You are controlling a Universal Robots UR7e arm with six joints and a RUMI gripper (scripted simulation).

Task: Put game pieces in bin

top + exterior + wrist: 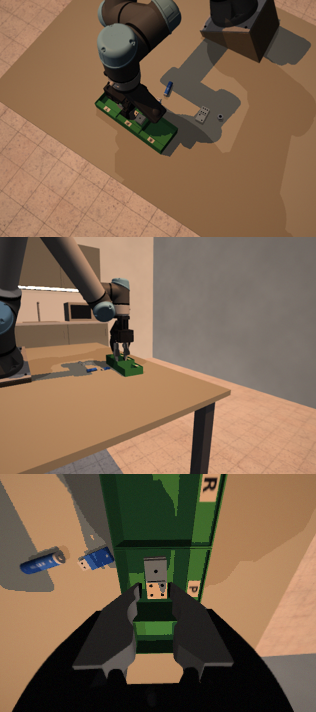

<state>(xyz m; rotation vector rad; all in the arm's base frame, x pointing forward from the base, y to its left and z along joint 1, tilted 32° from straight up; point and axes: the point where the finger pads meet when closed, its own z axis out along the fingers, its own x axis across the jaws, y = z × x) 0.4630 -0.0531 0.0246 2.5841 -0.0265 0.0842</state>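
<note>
A domino [140,118] [156,570] lies in bin P [127,123] [200,564], the middle compartment of the green tray, its dotted face up. Whether another piece lies under it cannot be told. My gripper [120,359] [154,583] is low over bin P. Its jaws are slightly open, with a gap on each side of the domino's near end. Another domino [202,114] lies on the table, well to the right of the tray in the top view. The bins stand upright.
Bins R [163,135] [150,509] and T [102,101] flank bin P. A blue battery [168,88] [92,369] [42,562] and a blue USB stick [106,368] [97,558] lie beside the tray. A metal nut [220,116] lies near the outlying domino.
</note>
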